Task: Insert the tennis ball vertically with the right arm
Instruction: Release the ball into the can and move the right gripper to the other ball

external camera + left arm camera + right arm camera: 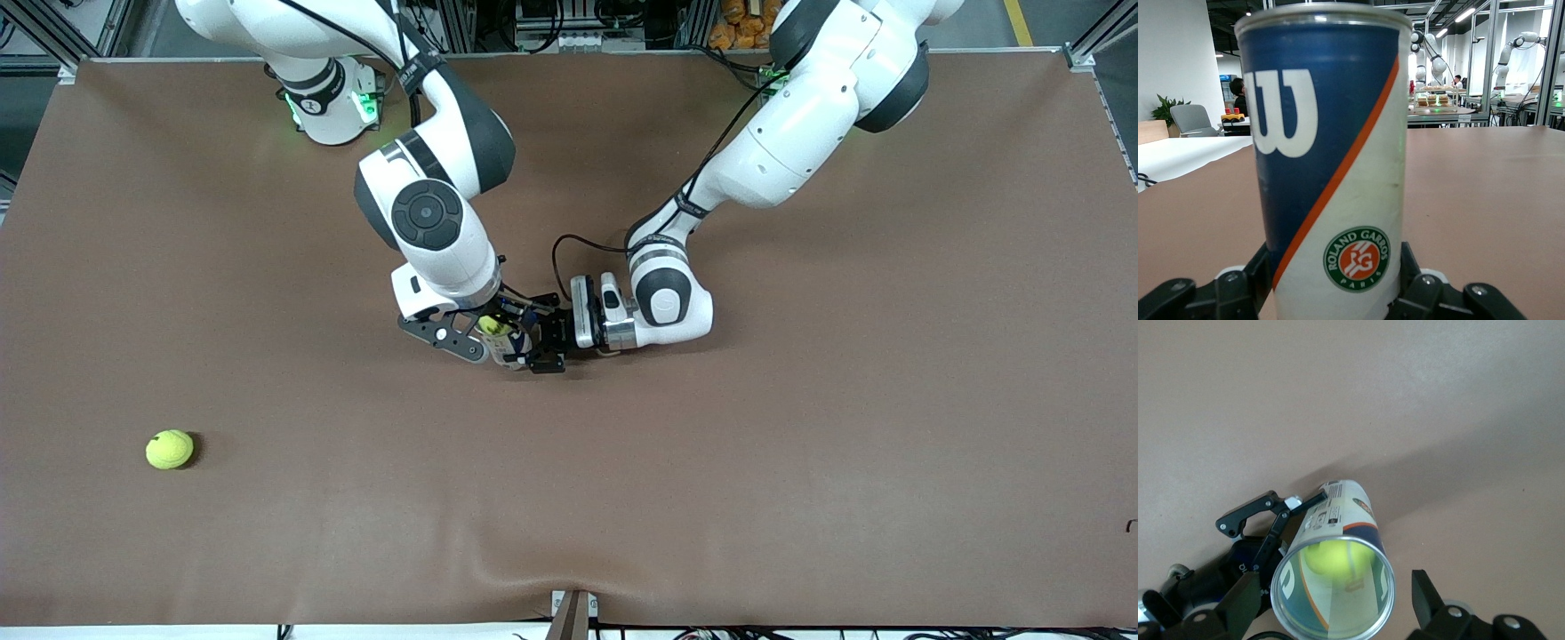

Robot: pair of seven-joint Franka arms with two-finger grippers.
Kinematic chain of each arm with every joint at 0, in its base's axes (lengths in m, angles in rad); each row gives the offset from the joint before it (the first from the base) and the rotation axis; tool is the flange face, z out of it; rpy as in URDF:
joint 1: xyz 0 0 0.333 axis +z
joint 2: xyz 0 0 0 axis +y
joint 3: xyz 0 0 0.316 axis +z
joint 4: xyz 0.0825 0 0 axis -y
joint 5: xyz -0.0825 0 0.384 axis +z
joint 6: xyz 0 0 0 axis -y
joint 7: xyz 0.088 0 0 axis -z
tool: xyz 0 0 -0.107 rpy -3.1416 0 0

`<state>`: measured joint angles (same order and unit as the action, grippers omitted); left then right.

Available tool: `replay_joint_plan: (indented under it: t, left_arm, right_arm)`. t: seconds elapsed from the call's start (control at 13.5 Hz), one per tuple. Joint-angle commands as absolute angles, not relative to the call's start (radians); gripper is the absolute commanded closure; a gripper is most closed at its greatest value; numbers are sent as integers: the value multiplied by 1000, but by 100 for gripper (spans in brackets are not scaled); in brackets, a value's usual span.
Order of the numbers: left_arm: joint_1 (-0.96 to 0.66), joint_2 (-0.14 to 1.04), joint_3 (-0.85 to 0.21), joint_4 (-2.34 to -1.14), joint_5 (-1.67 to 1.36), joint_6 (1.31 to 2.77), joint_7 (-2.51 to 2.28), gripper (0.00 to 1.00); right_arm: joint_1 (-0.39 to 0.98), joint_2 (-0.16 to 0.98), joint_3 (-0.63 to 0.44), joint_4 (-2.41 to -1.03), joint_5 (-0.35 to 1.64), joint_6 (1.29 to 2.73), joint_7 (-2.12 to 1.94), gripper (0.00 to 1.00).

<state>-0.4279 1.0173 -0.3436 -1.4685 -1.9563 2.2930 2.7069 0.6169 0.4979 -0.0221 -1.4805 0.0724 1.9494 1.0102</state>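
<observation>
1. You have the can upright at mid-table, clamped low by the left gripper.
2. Your right gripper hangs directly over its mouth, fingers wide, empty.
3. One ball sits inside the can; the spare ball lies well apart, toward the right arm's end, nearer the camera.

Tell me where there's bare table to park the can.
Bare mat runs from the can toward the left arm's end. Toward the right arm's end lies only the loose tennis ball. Crowded: both end effectors, left and right, at the can.
</observation>
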Motion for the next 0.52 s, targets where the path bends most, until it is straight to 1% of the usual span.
replay_joint_plan:
  t: [0.0, 0.22, 0.44]
  left_arm:
    - [-437, 1035, -339, -1457, -1988, 2309, 2770, 25]
    - [-437, 1035, -339, -1457, -1988, 2309, 2773, 25]
    - [-437, 1035, -339, -1457, -1990, 2309, 2773, 25]
  right_arm:
    - [588, 470, -28, -1465, 69, 1924, 1011, 0]
    - [499, 410, -28, -1465, 58, 1872, 979, 0]
    - [363, 394, -28, -1457, 55, 1839, 826, 0]
